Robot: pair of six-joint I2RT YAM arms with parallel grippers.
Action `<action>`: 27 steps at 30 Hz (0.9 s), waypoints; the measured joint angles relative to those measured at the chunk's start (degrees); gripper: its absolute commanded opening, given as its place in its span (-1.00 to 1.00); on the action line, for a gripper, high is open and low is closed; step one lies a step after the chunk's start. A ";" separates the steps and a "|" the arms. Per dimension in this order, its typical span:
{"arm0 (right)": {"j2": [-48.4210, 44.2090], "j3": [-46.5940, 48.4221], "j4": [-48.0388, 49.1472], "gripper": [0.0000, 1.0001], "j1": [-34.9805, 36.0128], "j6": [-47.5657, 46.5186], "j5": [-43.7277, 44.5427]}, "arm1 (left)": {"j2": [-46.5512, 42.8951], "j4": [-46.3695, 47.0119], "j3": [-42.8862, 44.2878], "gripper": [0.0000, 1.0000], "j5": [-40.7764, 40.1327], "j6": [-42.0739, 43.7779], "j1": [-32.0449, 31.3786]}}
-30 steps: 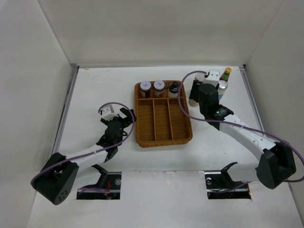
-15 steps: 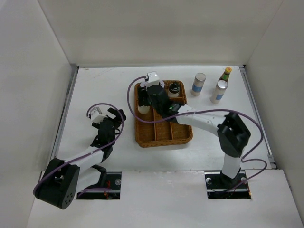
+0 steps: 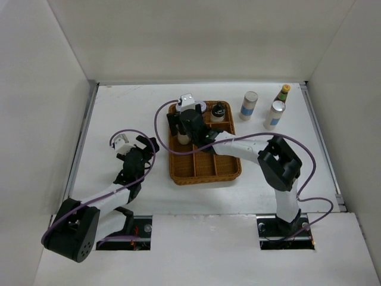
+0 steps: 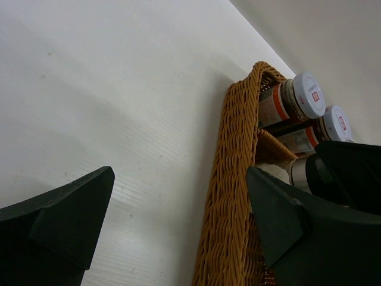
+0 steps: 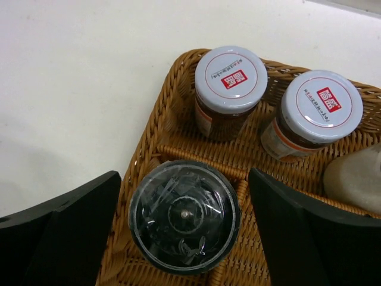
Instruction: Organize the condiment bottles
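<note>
My right gripper (image 3: 183, 126) hangs over the back left of the brown wicker tray (image 3: 205, 177), open. A black-topped bottle (image 5: 184, 215) stands upright in the tray between its fingers, with a gap on each side. Behind it stand two white-lidded jars (image 5: 231, 80) (image 5: 322, 107), and a dark-capped bottle (image 3: 218, 111) sits further right in the back row. Two white-blue cylinders (image 3: 249, 105) (image 3: 274, 115) and the yellow-capped sauce bottle (image 3: 282, 93) stand on the table at the back right. My left gripper (image 3: 134, 149) is open and empty, left of the tray.
The tray's woven left rim (image 4: 229, 179) runs just beyond my left gripper's fingers, close to the right one. White walls enclose the table on three sides. My right arm reaches across the tray's front compartments, its cable looping above.
My right gripper went from the bottles at the back right to the tray with the black-topped bottle, then opened and let it go there. The left arm shifted slightly left.
</note>
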 measured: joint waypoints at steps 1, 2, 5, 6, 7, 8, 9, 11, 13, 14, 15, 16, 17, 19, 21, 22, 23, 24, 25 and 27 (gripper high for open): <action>-0.35 -0.28 0.26 1.00 0.00 0.07 0.00 | 0.00 0.02 0.00 0.90 0.00 0.00 0.00; -1.18 -0.96 0.44 1.00 0.02 0.07 -0.13 | 0.00 0.00 0.00 0.90 0.00 0.00 0.02; -5.86 -3.61 0.04 1.00 -0.37 0.17 -1.03 | -0.07 0.02 0.00 0.90 0.00 0.00 0.00; -8.48 -4.83 0.07 1.00 -0.66 0.33 -1.70 | -0.07 0.04 0.00 0.90 0.00 0.00 0.00; -11.61 -6.08 0.02 1.00 -1.25 0.46 -2.36 | -0.07 0.04 0.00 0.90 0.00 0.00 0.00; -14.58 -7.04 0.09 1.00 -2.23 0.52 -2.93 | -0.07 0.04 0.00 0.90 0.02 0.00 0.00; -17.92 -7.89 0.42 1.00 -3.89 0.66 -3.54 | -0.07 0.04 0.00 0.90 0.04 0.00 0.00; -23.45 -8.98 1.86 1.00 -9.01 1.29 -4.11 | -0.07 0.04 0.00 0.90 0.07 -0.02 -0.07; -26.56 -9.18 3.23 1.00 -15.91 2.01 -3.89 | -0.04 0.07 0.00 0.90 0.07 -0.02 -0.13; -27.04 -9.05 3.87 1.00 -19.67 2.25 -3.61 | -0.04 0.04 0.00 0.90 0.11 0.00 -0.13; -26.75 -8.81 3.98 1.00 -23.50 2.47 -2.99 | -0.04 0.07 0.00 0.91 0.15 0.00 -0.17; -25.88 -8.52 3.80 1.00 -26.45 2.58 -2.58 | -0.04 0.07 0.00 0.91 0.17 -0.02 -0.26; -24.35 -8.13 3.34 1.00 -29.03 2.62 -2.12 | -0.04 0.07 0.00 0.91 0.17 0.00 -0.35; -20.65 -7.80 2.36 1.00 -31.98 2.45 -1.64 | -0.04 0.09 0.00 0.91 0.17 -0.02 -0.37; -17.03 -7.78 0.26 1.00 -33.29 2.14 -1.57 | -0.04 0.09 0.00 0.91 0.20 0.00 -0.37; -15.15 -7.74 -0.83 1.00 -33.79 1.99 -1.60 | -0.04 0.11 0.00 0.91 0.20 0.00 -0.39; -13.62 -7.61 -1.95 1.00 -34.21 1.95 -1.79 | -0.04 0.11 0.00 0.91 0.20 0.00 -0.42; -12.02 -7.34 -3.23 1.00 -34.60 1.88 -1.84 | 0.00 0.13 0.00 0.91 0.20 0.00 -0.44; -10.73 -7.02 -4.26 1.00 -34.91 1.75 -1.95 | 0.11 0.20 0.00 0.91 0.20 0.00 -0.48; -8.70 -5.99 -6.01 1.00 -35.47 1.55 -2.27 | 0.48 0.28 0.00 0.91 0.28 0.00 -0.50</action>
